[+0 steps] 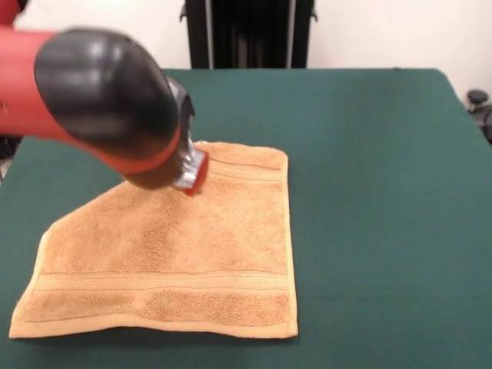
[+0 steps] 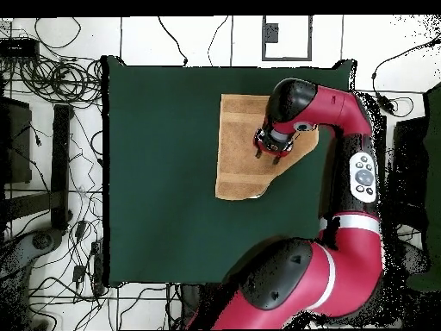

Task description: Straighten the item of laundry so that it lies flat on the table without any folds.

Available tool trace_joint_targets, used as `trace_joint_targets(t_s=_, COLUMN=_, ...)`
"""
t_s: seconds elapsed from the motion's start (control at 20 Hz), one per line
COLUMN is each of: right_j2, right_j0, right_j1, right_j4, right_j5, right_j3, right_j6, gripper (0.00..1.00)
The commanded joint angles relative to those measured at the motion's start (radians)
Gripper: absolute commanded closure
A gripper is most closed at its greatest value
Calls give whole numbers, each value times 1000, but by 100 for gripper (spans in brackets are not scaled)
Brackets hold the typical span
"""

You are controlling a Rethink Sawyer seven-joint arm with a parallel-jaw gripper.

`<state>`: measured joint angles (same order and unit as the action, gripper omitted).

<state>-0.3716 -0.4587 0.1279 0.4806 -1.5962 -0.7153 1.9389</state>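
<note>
Hovering over the towel (image 1: 177, 254) (image 2: 241, 146): the jaws; they are wide open.

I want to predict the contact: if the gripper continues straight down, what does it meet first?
Most likely the towel: the gripper points down over its far part, with the table beneath. Its height above is unclear.

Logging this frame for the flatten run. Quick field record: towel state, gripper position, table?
towel: orange-tan, spread on the table, one far corner looks cut off diagonally, probably folded under
border band: runs flat along the near edge in the front view
gripper: over the towel's far part near the diagonal edge; contact unclear, fingers wide open
table: dark green cloth, much larger than the towel
task status: not fully flat yet
</note>
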Motion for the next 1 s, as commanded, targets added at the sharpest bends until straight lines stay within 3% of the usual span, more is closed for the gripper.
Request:
trace_joint_targets(t_s=0.05, right_j2=45, right_j0=60, right_j1=189, right_j4=140, right_j5=134, right_j3=-202, right_j6=-391, gripper=0)
trace_joint_targets(t_s=0.3, right_j2=17, right_j0=50, right_j1=171, right_j4=161, right_j5=156, right_j3=-200, right_j6=-369, gripper=0)
trace_joint_targets(t_s=0.45, right_j2=6, right_j0=47, right_j1=228, right_j4=223, right_j5=428, right_j3=-263, right_j6=-387, gripper=0)
trace_joint_targets(t_s=0.65, right_j2=-19, right_j0=30, right_j1=229, right_j4=257, right_j5=611, right_j3=-312, right_j6=-382, gripper=0)
trace_joint_targets(t_s=1.0, right_j2=-64, right_j0=6, right_j1=171, right_j4=238, right_j5=661, right_j3=-284, right_j6=-450, gripper=0)
